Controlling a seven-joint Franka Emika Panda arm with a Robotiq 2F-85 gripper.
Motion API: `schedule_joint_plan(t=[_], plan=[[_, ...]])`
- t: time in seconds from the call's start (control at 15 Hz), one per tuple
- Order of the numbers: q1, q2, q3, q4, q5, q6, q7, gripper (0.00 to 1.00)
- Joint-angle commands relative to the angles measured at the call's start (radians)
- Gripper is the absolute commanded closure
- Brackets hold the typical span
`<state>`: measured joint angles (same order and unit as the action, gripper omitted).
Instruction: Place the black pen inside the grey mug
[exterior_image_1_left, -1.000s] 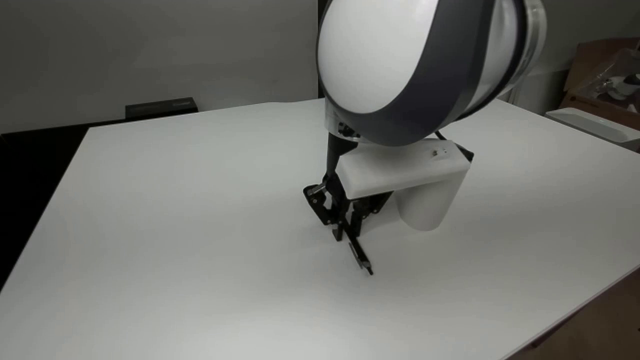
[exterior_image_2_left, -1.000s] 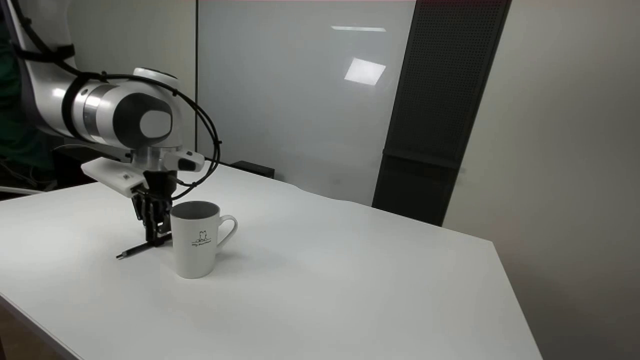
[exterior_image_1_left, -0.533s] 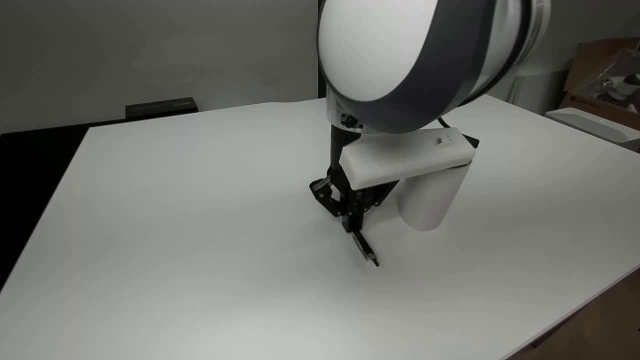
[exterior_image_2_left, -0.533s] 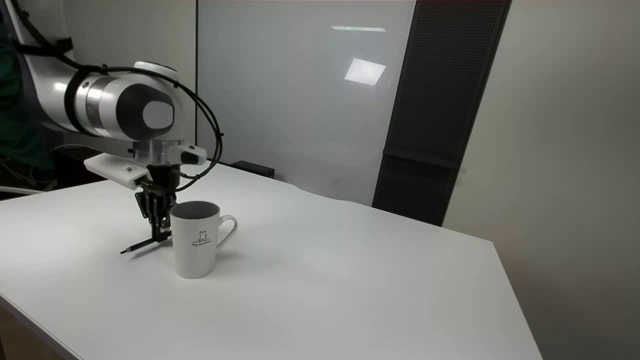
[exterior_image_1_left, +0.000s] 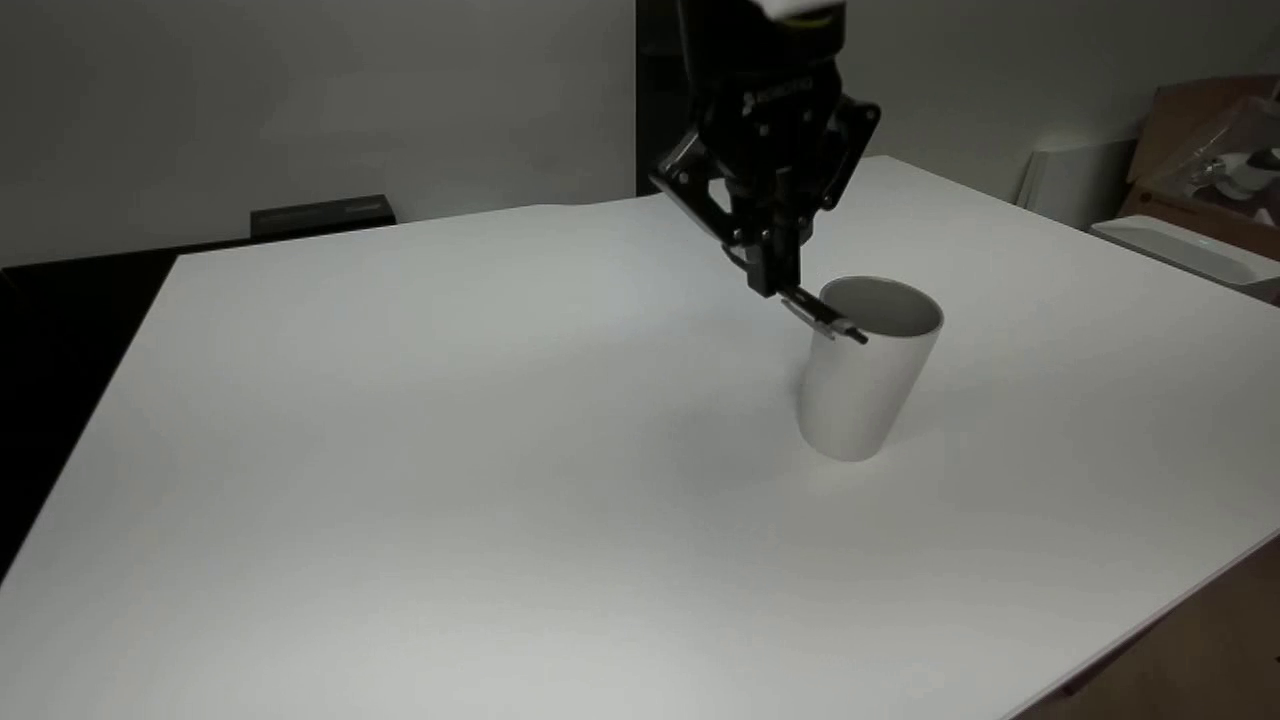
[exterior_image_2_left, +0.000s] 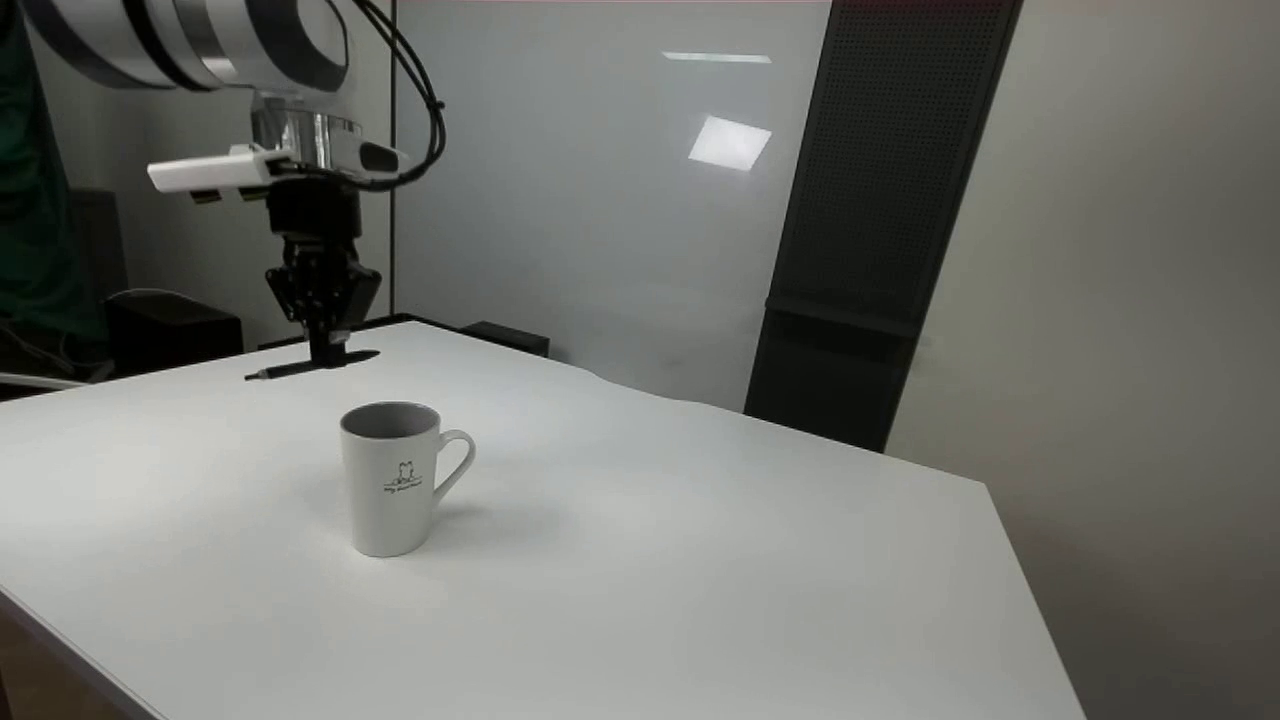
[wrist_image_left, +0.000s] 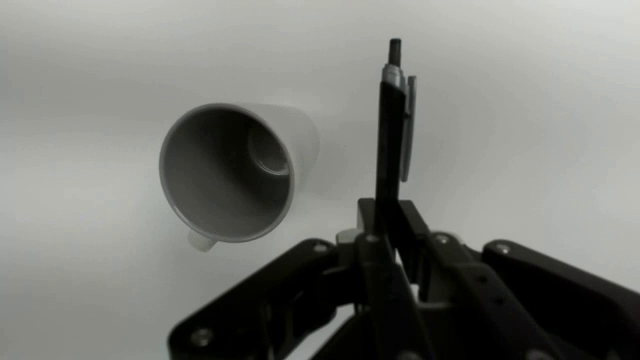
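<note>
The white worktop (exterior_image_2_left: 720, 580) carries the mug (exterior_image_2_left: 385, 515), upright; past its edges stand a glossy board (exterior_image_2_left: 580, 220) (bright patches (exterior_image_2_left: 731, 144) gleam on it), a dark panel (exterior_image_2_left: 890, 190) and a brown box (exterior_image_1_left: 1178, 125); above the worktop, the fingers (wrist_image_left: 412, 220) pinch the pen (wrist_image_left: 390, 135), near the mug but outside it

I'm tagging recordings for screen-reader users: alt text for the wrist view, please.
A black pen with a grey clip is clamped in the jaws, clip end toward the top of the picture. To its left, a grey mug, seen from above, stands on a pale tabletop, a bit of handle showing.
</note>
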<state>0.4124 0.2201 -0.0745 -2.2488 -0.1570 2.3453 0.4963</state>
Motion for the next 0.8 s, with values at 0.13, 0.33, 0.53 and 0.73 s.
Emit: schedule_joint_plan(t=[0.13, 0.33, 0.53, 0.73], plan=[[-0.127, -0.194, 0.118, 0.039, 0.072, -0.387, -0.043, 0.97], [-0.198, -0.210, 0.129, 0.097, 0.118, -0.571, -0.105, 0.97], [-0.263, -0.161, 0.117, 0.172, 0.147, -0.706, -0.172, 0.97], [-0.310, -0.087, 0.113, 0.229, 0.184, -0.771, -0.232, 0.97]])
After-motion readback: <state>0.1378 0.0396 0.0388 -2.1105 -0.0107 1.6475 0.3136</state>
